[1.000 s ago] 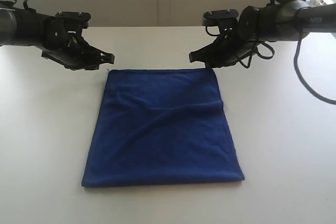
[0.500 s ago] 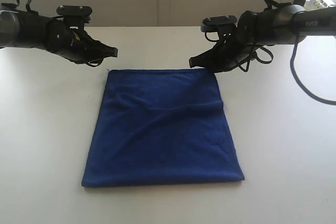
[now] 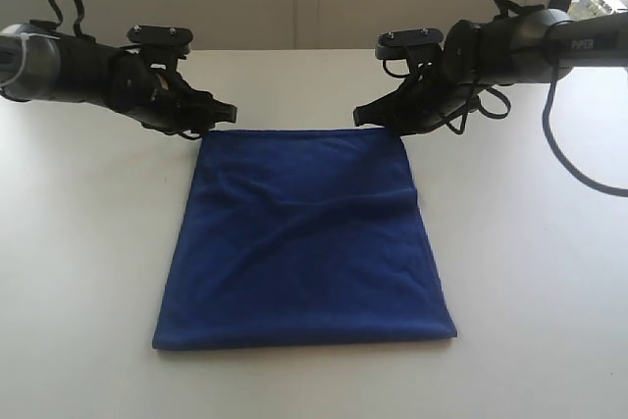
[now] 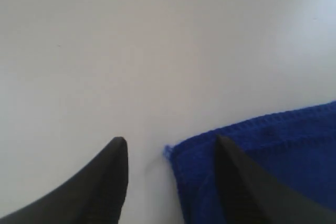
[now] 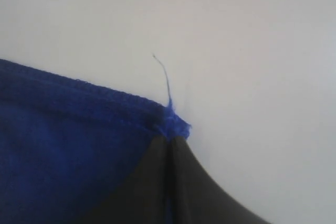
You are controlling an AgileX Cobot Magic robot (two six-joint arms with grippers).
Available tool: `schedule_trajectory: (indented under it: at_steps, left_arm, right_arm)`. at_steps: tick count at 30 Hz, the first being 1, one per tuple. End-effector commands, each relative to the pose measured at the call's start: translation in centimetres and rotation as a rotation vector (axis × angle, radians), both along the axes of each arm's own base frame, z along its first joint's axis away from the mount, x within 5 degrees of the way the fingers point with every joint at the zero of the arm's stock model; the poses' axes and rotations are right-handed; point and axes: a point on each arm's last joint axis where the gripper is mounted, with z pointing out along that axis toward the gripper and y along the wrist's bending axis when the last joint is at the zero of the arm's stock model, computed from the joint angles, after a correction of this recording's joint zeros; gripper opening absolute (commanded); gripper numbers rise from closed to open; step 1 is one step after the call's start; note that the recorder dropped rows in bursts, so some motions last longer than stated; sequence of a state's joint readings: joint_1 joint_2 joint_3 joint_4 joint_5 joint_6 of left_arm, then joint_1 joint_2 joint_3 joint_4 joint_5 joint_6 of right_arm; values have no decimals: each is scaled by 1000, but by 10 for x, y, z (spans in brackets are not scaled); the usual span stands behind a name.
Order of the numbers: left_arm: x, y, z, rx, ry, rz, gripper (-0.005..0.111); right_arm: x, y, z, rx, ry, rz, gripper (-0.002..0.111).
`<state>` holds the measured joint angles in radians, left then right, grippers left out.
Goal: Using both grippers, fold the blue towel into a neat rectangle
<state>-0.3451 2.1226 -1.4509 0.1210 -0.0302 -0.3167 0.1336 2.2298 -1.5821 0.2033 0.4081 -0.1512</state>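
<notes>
Alignment: right gripper (image 5: 169, 144) pinches the blue towel (image 3: 304, 233) at one o'clock; seat your gaping left gripper (image 4: 171, 140) deeper at eleven.

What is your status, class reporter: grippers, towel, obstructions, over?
Left gripper open, jaws astride one far corner of the blue towel. Right gripper shut on the other far corner. Towel flat on table, lightly wrinkled. Nothing in the way.
</notes>
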Motion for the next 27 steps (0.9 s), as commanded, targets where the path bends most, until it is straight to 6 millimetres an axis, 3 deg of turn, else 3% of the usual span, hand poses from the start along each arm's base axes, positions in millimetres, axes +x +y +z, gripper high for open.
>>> schedule_trajectory:
  at_steps: [1, 14, 20, 27]
  left_arm:
    - [-3, -2, 2, 13, 28, -6, 59]
    - [-4, -1, 6, 42, 30, -32, 61]
    - [-3, -3, -3, 35, 32, -27, 59]
    - [-6, -15, -6, 30, 23, -54, 59]
  right_arm:
    - [2, -2, 3, -4, -20, 1, 0]
    - [2, -2, 3, -4, -20, 1, 0]
    - [2, -2, 3, -4, -20, 1, 0]
    - [2, -2, 3, -4, -20, 1, 0]
